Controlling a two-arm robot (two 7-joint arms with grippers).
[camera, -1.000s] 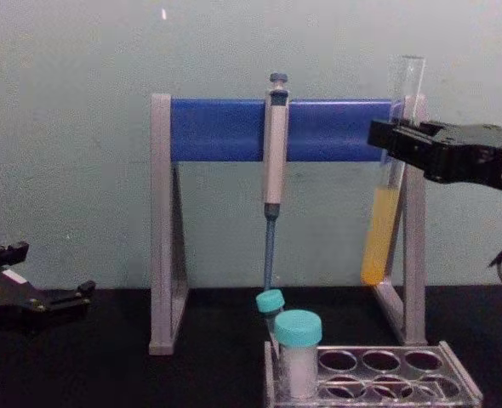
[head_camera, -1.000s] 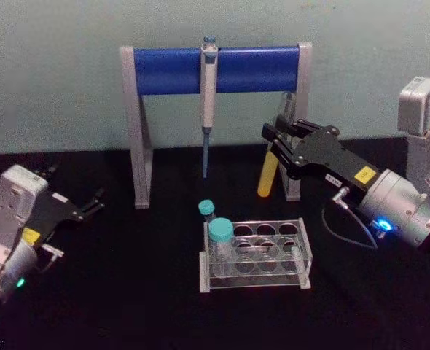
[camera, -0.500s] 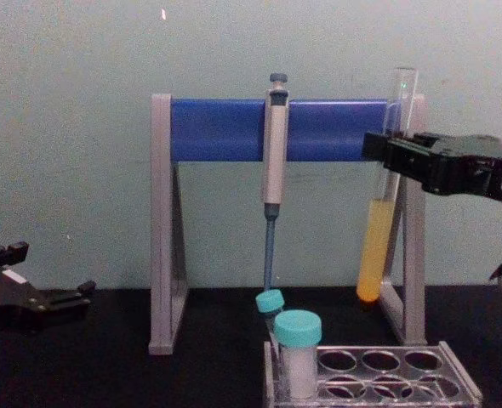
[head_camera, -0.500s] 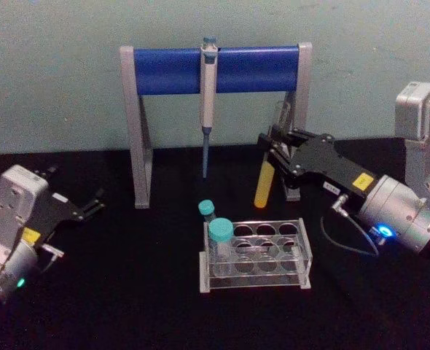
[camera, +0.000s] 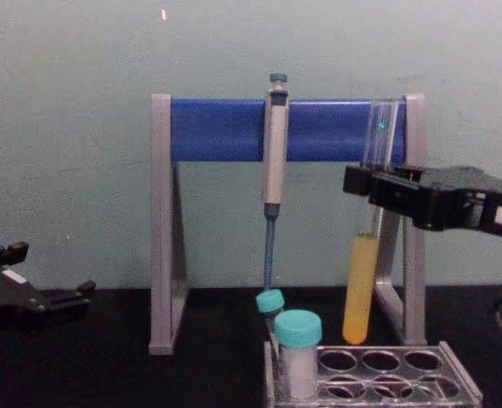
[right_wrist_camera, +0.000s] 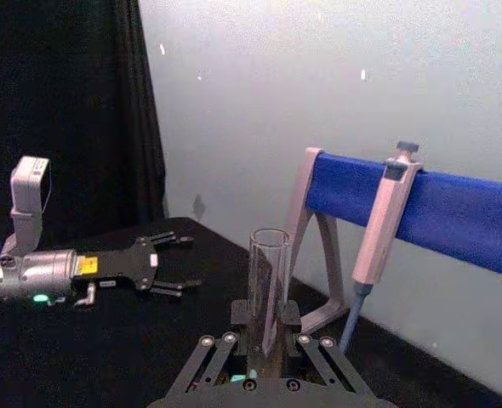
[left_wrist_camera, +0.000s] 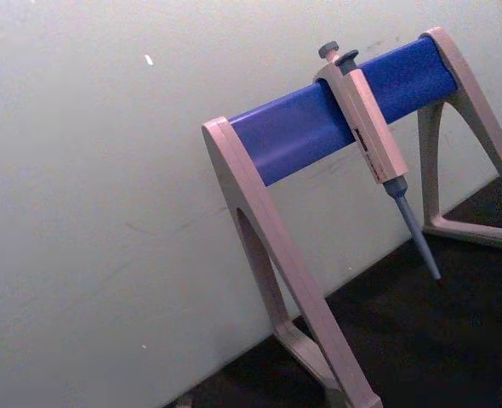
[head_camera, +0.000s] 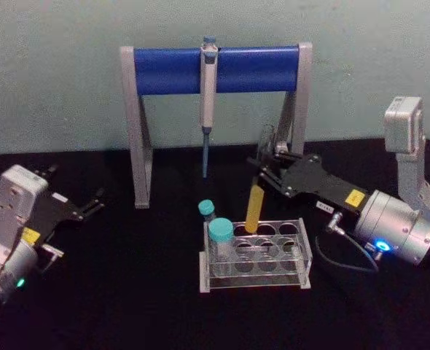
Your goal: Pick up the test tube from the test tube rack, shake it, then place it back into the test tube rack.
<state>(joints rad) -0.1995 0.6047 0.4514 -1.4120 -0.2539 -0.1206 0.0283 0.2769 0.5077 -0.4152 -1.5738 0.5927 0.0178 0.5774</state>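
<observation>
The test tube [head_camera: 253,210], yellow-orange liquid in its lower part, hung nearly upright just above the back of the test tube rack [head_camera: 253,277], its bottom clear of the holes. The right gripper [head_camera: 264,165] was clenched on its clear upper part, above the rack. The left gripper [head_camera: 92,203] sat with fingers spread, well to the rack's left.

The test tube [camera: 360,285], slim, clear and uncapped, with yellow-orange liquid filling its lower half, hangs nearly upright in the right gripper [camera: 363,181]. Its rounded bottom is just above, perhaps touching, the back row of the test tube rack [head_camera: 273,281], a low clear plastic block of round holes standing flat
</observation>
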